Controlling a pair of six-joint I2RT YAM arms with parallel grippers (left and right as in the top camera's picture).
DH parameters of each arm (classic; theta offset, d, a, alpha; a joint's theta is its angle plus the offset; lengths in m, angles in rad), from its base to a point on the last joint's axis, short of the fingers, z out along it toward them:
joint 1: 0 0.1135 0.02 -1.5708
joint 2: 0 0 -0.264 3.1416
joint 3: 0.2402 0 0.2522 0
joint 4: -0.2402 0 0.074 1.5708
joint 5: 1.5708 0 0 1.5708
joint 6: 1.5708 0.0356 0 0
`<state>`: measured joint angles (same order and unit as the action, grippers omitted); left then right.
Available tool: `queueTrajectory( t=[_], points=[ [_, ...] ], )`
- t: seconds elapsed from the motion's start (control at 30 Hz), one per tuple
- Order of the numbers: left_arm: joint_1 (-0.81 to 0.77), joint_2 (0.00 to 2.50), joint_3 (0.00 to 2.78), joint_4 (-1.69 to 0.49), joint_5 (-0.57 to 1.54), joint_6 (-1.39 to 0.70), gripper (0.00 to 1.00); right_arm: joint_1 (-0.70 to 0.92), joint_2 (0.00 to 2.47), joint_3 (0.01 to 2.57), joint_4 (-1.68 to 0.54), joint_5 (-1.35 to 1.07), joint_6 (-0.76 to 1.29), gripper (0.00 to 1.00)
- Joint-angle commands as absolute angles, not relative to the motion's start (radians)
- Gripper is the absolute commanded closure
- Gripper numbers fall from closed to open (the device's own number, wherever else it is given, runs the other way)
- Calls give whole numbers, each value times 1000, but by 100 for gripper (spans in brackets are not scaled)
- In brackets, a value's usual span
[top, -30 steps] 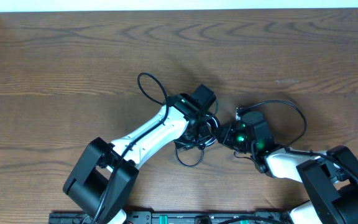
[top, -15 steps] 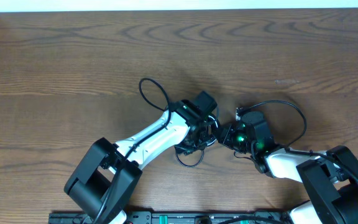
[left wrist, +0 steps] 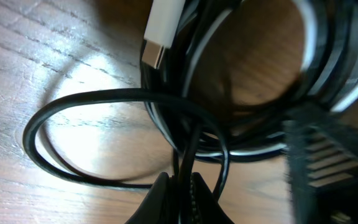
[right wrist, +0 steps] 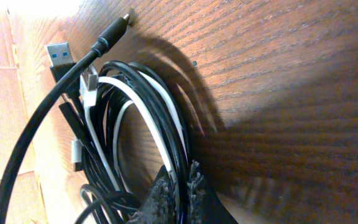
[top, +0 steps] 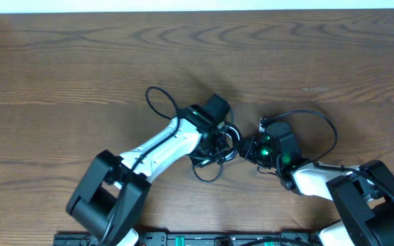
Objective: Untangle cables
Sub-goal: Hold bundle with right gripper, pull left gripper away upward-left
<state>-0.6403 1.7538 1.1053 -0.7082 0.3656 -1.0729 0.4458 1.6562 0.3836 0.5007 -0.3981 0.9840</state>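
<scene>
Shows the cables (right wrist: 104, 143) bunched in one tight coil on the wood surface (top: 81, 61), pressed against the left claw (left wrist: 180, 185) and filling the gap between it and the right claw (right wrist: 179, 180). Counts one white cord (right wrist: 148, 115) threaded among several black cords (right wrist: 42, 112); cannot tell the exact number of black ones through the overlap. Runs lengthwise from top to bottom of the right wrist view, with three plug ends at the upper end: a barrel plug (right wrist: 114, 29) aimed up and right, a flat USB plug (right wrist: 58, 53) aimed up, and a silver-tipped white plug (right wrist: 89, 79) aimed up. Finds the left claw closed, pinching a single black strand that rises upright from its tips, with one loose black loop (left wrist: 42, 124) raised off the table to its left. Finds the right claw closed on white and black strands together.
</scene>
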Motion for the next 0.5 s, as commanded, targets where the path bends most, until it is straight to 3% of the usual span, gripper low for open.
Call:
queueTrajectory(
  t=[0.0,0.47],
  points=[
    [-587,1682,1111,-698,422,-1068,92,453,1695,352,469,-339,975,99],
    [-445,1499,1111,-553,453,-1068,92,453,1695,352,469,-339,971,99]
  ],
)
